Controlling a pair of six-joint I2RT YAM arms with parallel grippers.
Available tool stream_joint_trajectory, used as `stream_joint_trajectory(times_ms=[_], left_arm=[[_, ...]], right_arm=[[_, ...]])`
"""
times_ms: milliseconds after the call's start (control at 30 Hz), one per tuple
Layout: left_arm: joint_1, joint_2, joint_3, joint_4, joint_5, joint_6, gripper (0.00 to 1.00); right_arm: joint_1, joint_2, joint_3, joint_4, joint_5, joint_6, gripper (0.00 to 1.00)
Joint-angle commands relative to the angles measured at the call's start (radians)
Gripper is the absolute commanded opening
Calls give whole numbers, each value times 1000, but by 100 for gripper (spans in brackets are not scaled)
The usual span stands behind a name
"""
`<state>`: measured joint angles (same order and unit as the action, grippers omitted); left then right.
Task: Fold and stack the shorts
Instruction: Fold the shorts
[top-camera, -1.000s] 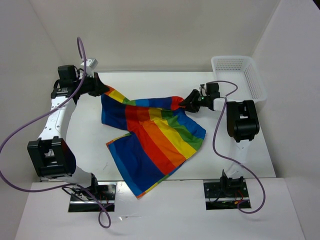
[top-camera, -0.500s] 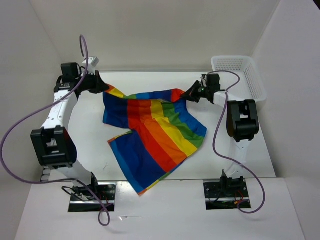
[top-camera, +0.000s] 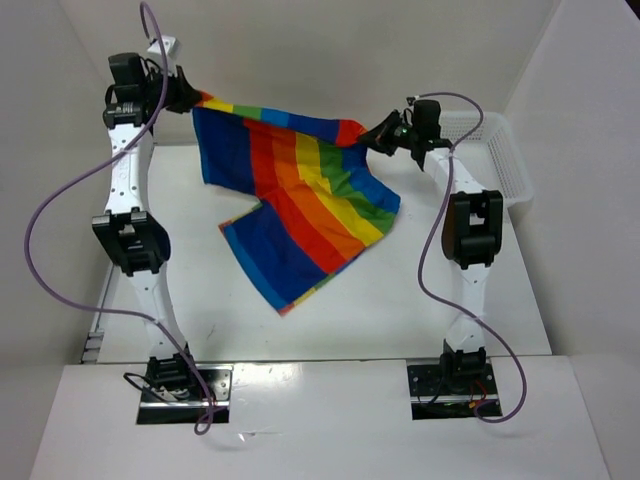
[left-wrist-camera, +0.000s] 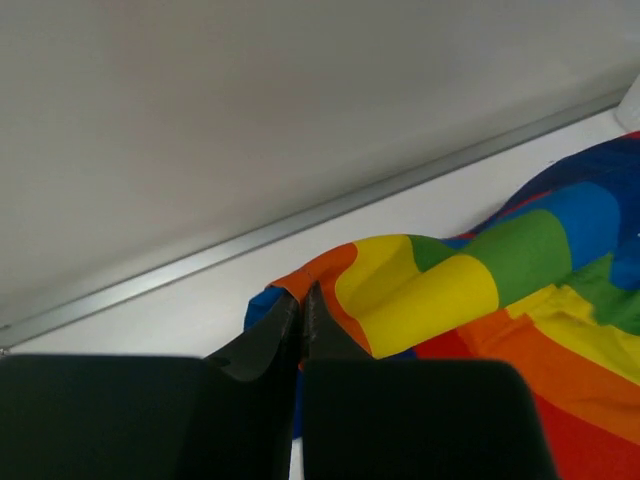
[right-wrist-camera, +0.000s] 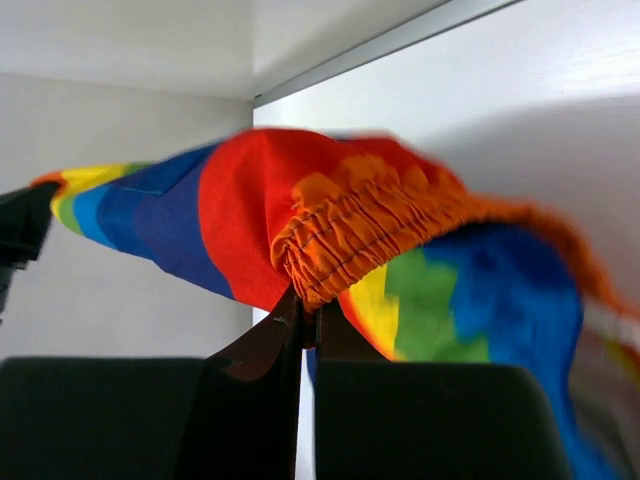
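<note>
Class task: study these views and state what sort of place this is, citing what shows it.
Probably a robotics lab test cell: a white table boxed in by plain white walls, where the left tool and right tool hold up rainbow shorts near a mesh basket.

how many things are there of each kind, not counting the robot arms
shorts: 1
mesh basket: 1
total: 2

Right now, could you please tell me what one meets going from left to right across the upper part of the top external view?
left gripper → rainbow-striped soft fabric shorts → right gripper → white plastic mesh basket
</note>
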<state>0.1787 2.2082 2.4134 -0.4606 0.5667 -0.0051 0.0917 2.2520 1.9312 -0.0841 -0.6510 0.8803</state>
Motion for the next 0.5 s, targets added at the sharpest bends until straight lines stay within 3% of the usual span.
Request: stream_joint_trajectory(times_ms=[0, 100, 200, 400, 467], left_arm=[[-10, 89, 290, -176, 16, 5, 0], [-53, 104, 372, -302, 44, 5, 0], [-97, -17, 213, -265, 35, 5, 0], [-104, -309, -402, 72, 82, 5, 0], [-104, -381, -511, 108, 82, 5, 0]], right_arm=[[23, 17, 78, -103, -13, -15, 0], [23, -43, 40, -138, -22, -39, 0], [0, -130, -75, -138, -32, -59, 0], [-59, -209, -219, -156, -62, -104, 0], [-69, -219, -239, -190, -73, -150, 0]])
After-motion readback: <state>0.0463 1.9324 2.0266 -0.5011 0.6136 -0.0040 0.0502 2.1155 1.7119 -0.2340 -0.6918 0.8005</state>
